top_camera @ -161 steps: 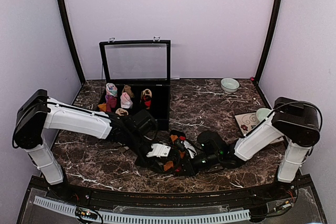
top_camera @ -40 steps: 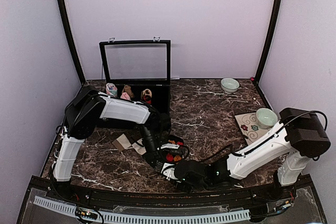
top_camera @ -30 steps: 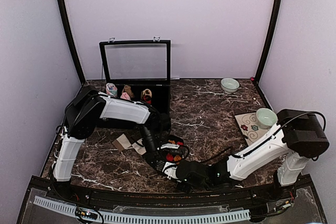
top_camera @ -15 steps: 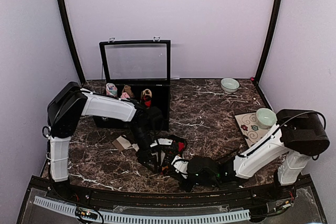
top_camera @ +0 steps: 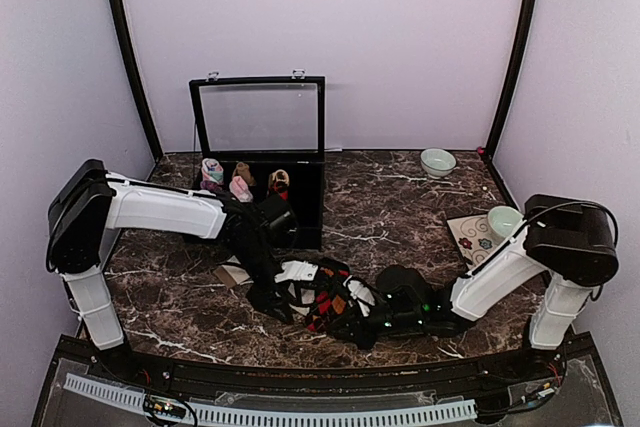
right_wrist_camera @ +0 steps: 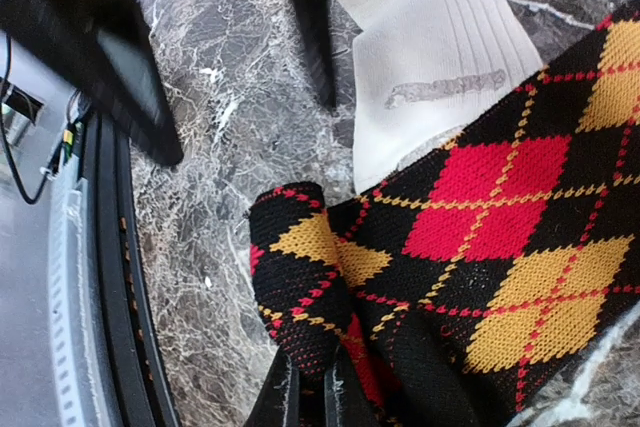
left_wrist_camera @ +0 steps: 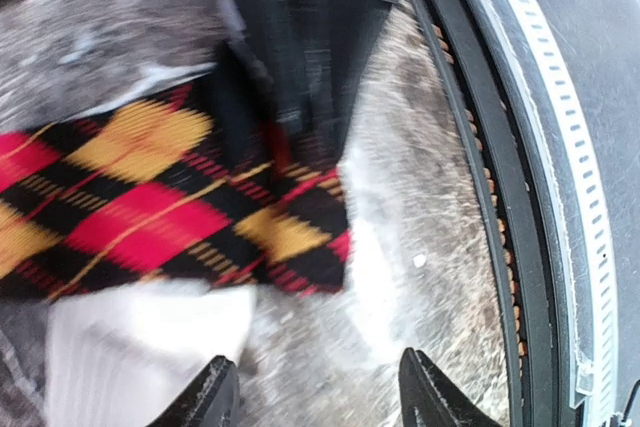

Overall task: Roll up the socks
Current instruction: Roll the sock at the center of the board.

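The black argyle sock [top_camera: 335,302] with red and orange diamonds lies at the front centre of the table. My right gripper [top_camera: 350,325] is shut on its folded edge [right_wrist_camera: 305,277], fingertips [right_wrist_camera: 287,397] pinched close together. A white ribbed sock [right_wrist_camera: 440,47] lies partly under the argyle one and shows in the top view [top_camera: 298,271]. My left gripper [left_wrist_camera: 320,397] is open and empty just above the table, next to the argyle sock [left_wrist_camera: 150,207] and the white sock [left_wrist_camera: 130,347]. A cream-tan sock piece [top_camera: 232,273] lies left of it.
A black box [top_camera: 300,209] with its lid up stands at the back left and holds rolled sock bundles [top_camera: 240,185]. A green bowl [top_camera: 437,161] sits at the back right, another bowl [top_camera: 503,217] on a patterned mat [top_camera: 472,239]. The table's front rail [left_wrist_camera: 520,197] is close.
My right gripper has closed on the argyle sock's edge. My left arm has swung out to the left and its gripper now hangs open beside the socks.
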Robot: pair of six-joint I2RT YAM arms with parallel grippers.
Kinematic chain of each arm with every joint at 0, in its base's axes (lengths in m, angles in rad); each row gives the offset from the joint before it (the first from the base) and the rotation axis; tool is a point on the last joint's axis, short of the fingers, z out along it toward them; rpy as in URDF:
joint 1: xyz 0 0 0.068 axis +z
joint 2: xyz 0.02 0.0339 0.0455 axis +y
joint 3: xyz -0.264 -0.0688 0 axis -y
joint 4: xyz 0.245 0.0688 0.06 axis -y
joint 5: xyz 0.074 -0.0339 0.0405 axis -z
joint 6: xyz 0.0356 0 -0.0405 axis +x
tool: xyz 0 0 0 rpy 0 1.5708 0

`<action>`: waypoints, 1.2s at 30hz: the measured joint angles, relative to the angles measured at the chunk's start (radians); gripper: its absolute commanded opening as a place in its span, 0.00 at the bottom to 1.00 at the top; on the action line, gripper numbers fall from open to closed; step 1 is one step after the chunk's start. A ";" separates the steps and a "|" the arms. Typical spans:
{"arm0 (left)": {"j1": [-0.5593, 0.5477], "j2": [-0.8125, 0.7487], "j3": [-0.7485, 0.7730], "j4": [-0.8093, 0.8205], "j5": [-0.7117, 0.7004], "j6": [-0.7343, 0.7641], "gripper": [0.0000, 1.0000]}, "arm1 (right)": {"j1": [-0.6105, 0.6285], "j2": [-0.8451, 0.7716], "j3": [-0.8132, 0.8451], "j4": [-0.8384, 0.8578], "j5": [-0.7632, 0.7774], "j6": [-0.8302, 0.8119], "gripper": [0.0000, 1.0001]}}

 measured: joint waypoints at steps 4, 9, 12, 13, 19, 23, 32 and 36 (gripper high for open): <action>-0.059 -0.010 -0.044 0.044 -0.026 0.010 0.55 | -0.041 0.019 0.001 0.023 -0.090 0.061 0.00; -0.106 -0.032 -0.098 0.123 -0.063 0.016 0.54 | -0.076 0.040 -0.007 0.052 -0.171 0.129 0.00; -0.121 -0.064 -0.134 0.184 -0.087 0.015 0.53 | -0.101 0.059 -0.012 0.077 -0.221 0.167 0.00; -0.123 -0.072 -0.139 0.200 -0.092 0.015 0.53 | -0.106 0.063 -0.013 0.082 -0.230 0.174 0.00; -0.136 -0.087 -0.141 0.260 -0.119 0.031 0.50 | -0.145 0.096 -0.013 0.126 -0.312 0.224 0.00; -0.151 -0.088 -0.141 0.269 -0.137 0.048 0.48 | -0.160 0.108 -0.010 0.132 -0.348 0.241 0.00; -0.183 -0.089 -0.134 0.279 -0.204 0.065 0.43 | -0.179 0.121 0.001 0.125 -0.392 0.255 0.00; -0.185 -0.101 -0.114 0.274 -0.283 0.071 0.48 | -0.180 0.121 0.001 0.124 -0.393 0.255 0.00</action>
